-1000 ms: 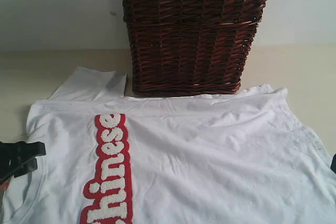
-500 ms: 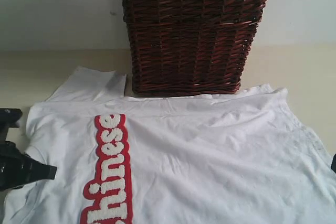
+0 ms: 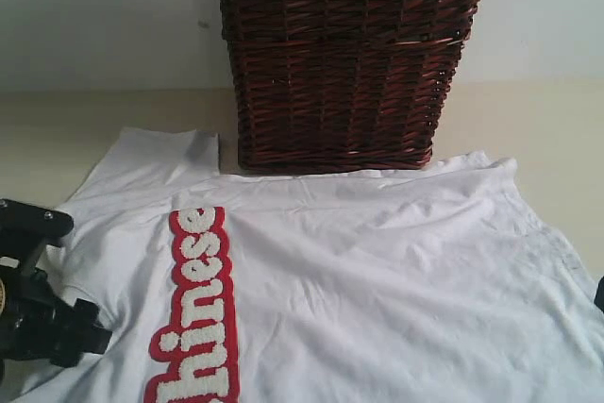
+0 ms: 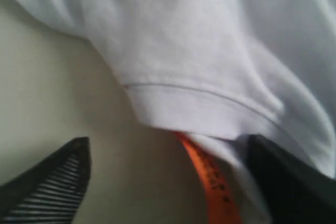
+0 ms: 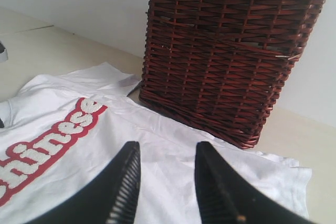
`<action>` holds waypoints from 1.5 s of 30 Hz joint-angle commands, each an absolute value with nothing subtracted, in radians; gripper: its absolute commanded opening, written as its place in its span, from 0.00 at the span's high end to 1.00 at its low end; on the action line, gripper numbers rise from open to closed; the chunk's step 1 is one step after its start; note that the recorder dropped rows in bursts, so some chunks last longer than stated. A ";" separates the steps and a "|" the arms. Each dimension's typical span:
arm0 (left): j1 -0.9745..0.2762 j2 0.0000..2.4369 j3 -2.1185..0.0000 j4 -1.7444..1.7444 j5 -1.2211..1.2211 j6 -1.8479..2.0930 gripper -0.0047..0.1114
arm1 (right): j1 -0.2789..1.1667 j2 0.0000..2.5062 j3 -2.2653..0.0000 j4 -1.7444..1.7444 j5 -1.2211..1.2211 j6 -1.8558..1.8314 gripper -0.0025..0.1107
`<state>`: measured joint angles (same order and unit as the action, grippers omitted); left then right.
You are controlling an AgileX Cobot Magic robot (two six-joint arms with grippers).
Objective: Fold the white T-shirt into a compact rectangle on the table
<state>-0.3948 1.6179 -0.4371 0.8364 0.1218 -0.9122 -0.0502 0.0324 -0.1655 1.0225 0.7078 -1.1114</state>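
Broad cream-beige bench (image 3: 57, 139) carries large white cotton T-shirt with red-outlined lettering (image 3: 377, 280), spread flat just near of dark brown wicker basket (image 3: 349, 63). Left hand (image 4: 167, 153) at shirt's left edge, jaws wide apart around stitched edge, gripping nothing. Best to pinch all layers deep, clear of small orange tag (image 4: 207, 179). Right hand (image 5: 168, 148) partly open, empty, over shirt's right side.

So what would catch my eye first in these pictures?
The white T-shirt, spread across the table, fills most of the exterior view. Fuzzy white lettering outlined in thick red runs along the shirt towards the left of that view. Behind the shirt stands a dark brown wicker basket.
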 commanded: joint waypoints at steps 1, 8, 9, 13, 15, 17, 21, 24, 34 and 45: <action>-0.405 1.633 -0.429 0.833 0.171 -0.990 0.13 | -0.054 0.035 -0.160 1.026 0.708 -1.114 0.67; -0.399 1.623 -0.499 0.833 0.216 -1.083 0.14 | -0.054 0.035 -0.160 1.026 0.708 -1.114 0.67; -0.399 1.614 -0.525 0.833 0.235 -1.083 0.14 | -0.054 0.035 -0.160 1.026 0.708 -1.114 0.67; -0.399 1.577 -0.645 0.867 0.334 -1.083 0.14 | -0.054 0.035 -0.160 1.026 0.708 -1.114 0.67; -0.399 1.570 -0.713 0.906 0.387 -1.083 0.14 | -0.054 0.035 -0.160 1.026 0.708 -1.114 0.67; -0.399 1.570 -0.766 0.889 0.417 -1.085 0.14 | -0.054 0.035 -0.160 1.026 0.708 -1.114 0.67; -0.447 1.570 -0.763 0.556 0.296 -0.901 0.14 | -0.054 0.035 -0.160 1.026 0.708 -1.114 0.67; -0.521 1.580 -0.691 0.409 0.220 -0.736 0.14 | -0.054 0.035 -0.160 1.026 0.708 -1.114 0.67; -0.579 1.589 -0.661 0.360 0.338 -0.740 0.14 | -0.054 0.035 -0.160 1.026 0.708 -1.114 0.67; -0.577 1.637 -0.666 0.531 0.158 -0.968 0.14 | -0.054 0.035 -0.160 1.026 0.708 -1.114 0.67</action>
